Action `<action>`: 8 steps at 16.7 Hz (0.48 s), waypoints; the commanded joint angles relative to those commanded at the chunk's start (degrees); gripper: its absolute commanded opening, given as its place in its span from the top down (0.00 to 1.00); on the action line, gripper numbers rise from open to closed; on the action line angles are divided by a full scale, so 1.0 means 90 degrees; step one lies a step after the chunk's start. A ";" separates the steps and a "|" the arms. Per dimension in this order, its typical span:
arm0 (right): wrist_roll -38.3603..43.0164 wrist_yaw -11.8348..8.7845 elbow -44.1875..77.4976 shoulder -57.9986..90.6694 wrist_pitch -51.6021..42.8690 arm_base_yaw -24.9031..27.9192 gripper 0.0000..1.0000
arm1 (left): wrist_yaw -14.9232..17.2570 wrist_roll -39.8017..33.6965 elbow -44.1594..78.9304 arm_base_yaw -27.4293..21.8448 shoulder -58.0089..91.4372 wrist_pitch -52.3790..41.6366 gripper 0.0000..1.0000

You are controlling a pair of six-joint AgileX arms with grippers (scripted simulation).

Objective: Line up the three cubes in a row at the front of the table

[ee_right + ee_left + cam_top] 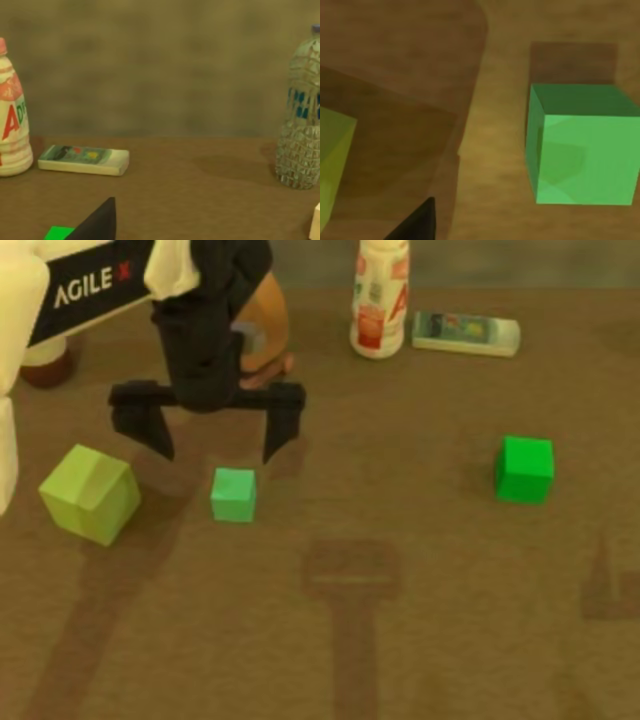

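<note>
Left gripper [218, 448], spread wide and empty, hangs just behind the teal cube [233, 494].

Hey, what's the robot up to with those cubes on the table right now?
The left gripper hangs open just behind the small teal cube, holding nothing. The large yellow-green cube sits at the table's left side, close to the teal one, while the bright green cube lies apart on the right. So the row is not yet formed. A white bottle and a flat pale box stand at the back. The right arm is out of the top view.
</note>
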 joint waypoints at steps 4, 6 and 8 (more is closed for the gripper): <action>0.0000 0.0000 0.0000 0.0000 0.0000 0.0000 0.00 | 0.0002 0.0006 -0.0016 0.0035 -0.0012 0.0013 0.00; 0.0000 0.0000 0.0000 0.0000 0.0000 0.0000 0.00 | 0.0001 0.0016 -0.0100 0.0026 0.0028 0.0120 0.00; 0.0000 0.0000 0.0000 0.0000 0.0000 0.0000 0.00 | 0.0002 0.0023 -0.0334 0.0018 0.0158 0.0476 0.00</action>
